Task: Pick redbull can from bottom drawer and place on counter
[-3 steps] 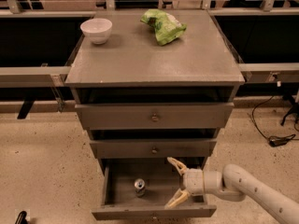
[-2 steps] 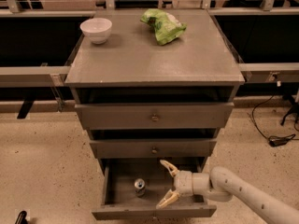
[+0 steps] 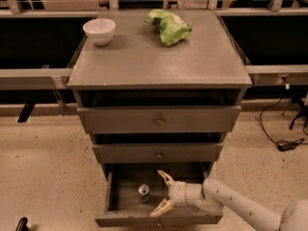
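The redbull can point(image 3: 144, 192) stands upright in the open bottom drawer point(image 3: 159, 219), left of its middle, its silver top showing. My gripper point(image 3: 160, 192) reaches in from the lower right over the drawer. Its two cream fingers are spread open, just right of the can, not touching it. The counter point(image 3: 144, 61) is the grey top of the cabinet above.
A white bowl point(image 3: 99, 31) sits at the counter's back left and a green bag point(image 3: 168, 26) at its back middle. The two upper drawers point(image 3: 159, 121) are partly open. Black cables point(image 3: 284, 138) lie on the speckled floor at the right.
My gripper has moved left inside the drawer, from its right side to just beside the can. Its fingers have stayed open. The can has not moved.
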You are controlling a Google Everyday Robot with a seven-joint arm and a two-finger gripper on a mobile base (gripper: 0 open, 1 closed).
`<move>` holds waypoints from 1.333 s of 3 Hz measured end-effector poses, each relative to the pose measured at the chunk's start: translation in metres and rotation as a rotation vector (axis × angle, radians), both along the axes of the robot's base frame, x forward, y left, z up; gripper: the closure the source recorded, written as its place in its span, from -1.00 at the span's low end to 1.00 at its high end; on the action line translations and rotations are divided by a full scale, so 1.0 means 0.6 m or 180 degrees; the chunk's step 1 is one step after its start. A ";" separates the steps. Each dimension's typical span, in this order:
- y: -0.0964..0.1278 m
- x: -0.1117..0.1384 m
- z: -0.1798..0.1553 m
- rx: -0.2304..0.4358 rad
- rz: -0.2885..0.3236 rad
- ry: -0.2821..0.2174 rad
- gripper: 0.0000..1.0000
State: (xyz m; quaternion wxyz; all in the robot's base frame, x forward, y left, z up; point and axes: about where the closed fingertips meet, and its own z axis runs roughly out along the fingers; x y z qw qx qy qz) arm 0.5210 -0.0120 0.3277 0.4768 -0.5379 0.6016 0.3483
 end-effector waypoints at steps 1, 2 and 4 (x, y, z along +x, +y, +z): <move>0.014 0.007 -0.032 -0.0019 -0.0034 0.0053 -0.78; 0.026 0.012 -0.056 -0.0036 -0.0028 0.0078 -0.70; 0.042 0.030 -0.082 -0.0026 0.0013 0.0083 -0.40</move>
